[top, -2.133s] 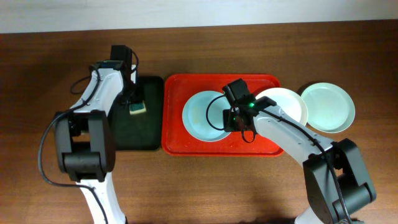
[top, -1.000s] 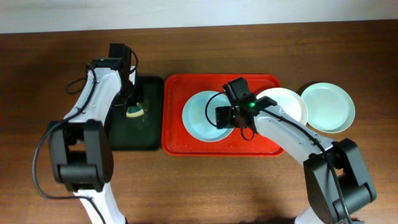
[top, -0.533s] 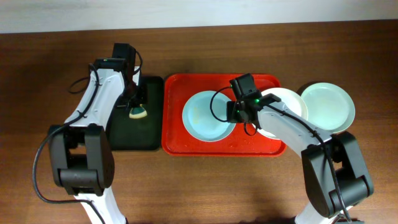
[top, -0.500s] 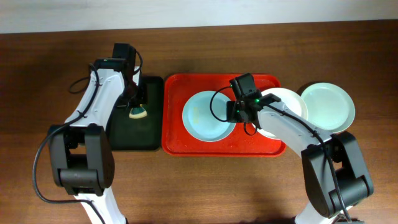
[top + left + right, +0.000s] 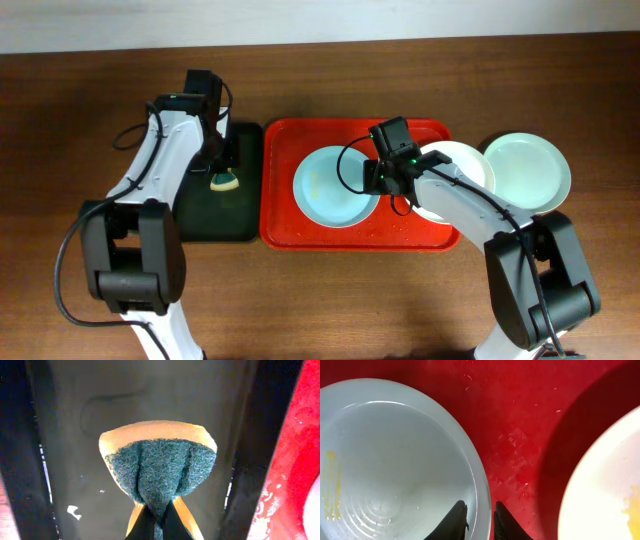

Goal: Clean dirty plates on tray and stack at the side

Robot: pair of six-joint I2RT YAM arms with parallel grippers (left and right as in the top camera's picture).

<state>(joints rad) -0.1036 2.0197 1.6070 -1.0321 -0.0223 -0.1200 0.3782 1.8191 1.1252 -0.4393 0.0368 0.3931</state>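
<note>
Brown wooden table (image 5: 350,300) under everything, so we'll start at the business ends. We see the right gripper (image 5: 479,515) part open around the rim of the mint-blue plate (image 5: 395,460), one finger inside the rim and one outside. That plate lies flat in the middle of the red tray (image 5: 280,220) and has a yellow smear (image 5: 330,480) on the side away from the gripper. Near it, the white plate (image 5: 605,475) also shows some yellow and sits at the tray's right end, partly under the right arm (image 5: 470,205). We've got a second mint-blue plate (image 5: 527,172) off the tray on the table, right against the white one. Over on the other side, the left gripper (image 5: 156,519) is pinched tight on a sponge (image 5: 157,467), green scrub side towards the wrist camera with yellow foam around it, hanging over the wet black tray (image 5: 65,420) just beside the red one.
</note>
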